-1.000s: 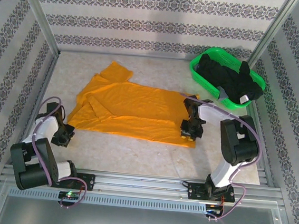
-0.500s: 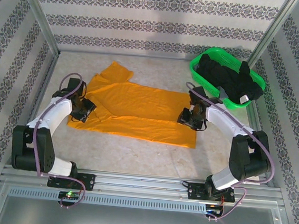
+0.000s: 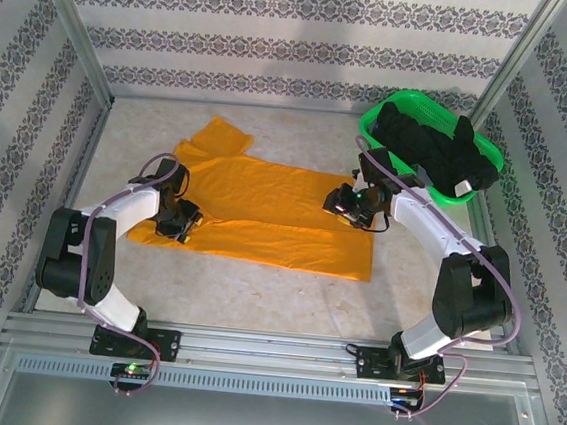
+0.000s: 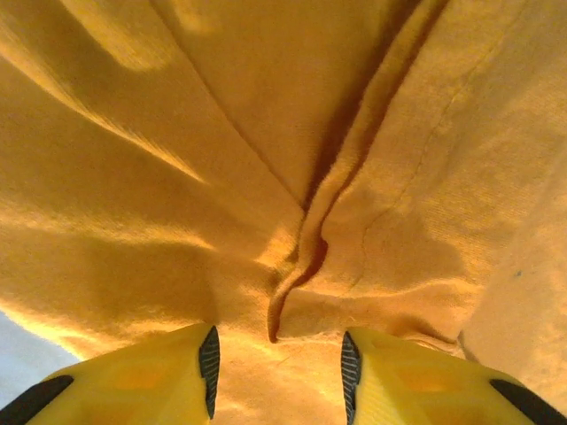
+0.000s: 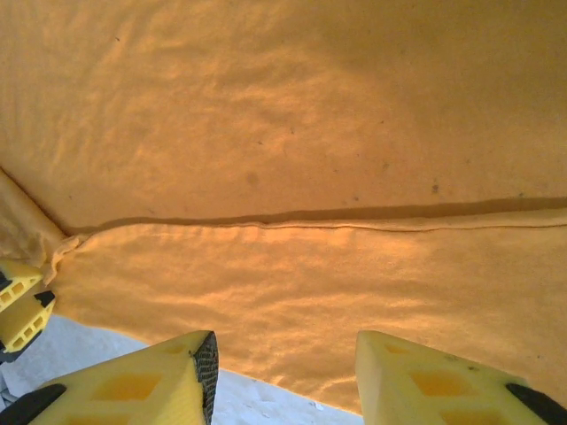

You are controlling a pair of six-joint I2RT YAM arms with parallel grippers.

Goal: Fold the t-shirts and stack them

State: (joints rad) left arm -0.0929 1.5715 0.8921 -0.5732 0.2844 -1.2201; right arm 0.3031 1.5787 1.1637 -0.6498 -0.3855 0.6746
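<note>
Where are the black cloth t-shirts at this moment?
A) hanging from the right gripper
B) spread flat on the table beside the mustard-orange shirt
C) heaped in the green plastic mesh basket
C: the black cloth t-shirts lie heaped inside the green plastic mesh basket, at the far right in the top view.

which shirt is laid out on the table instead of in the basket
The mustard-orange t-shirt, spread flat on the table; the black t-shirts are bundled in the green basket at the far right.
</note>
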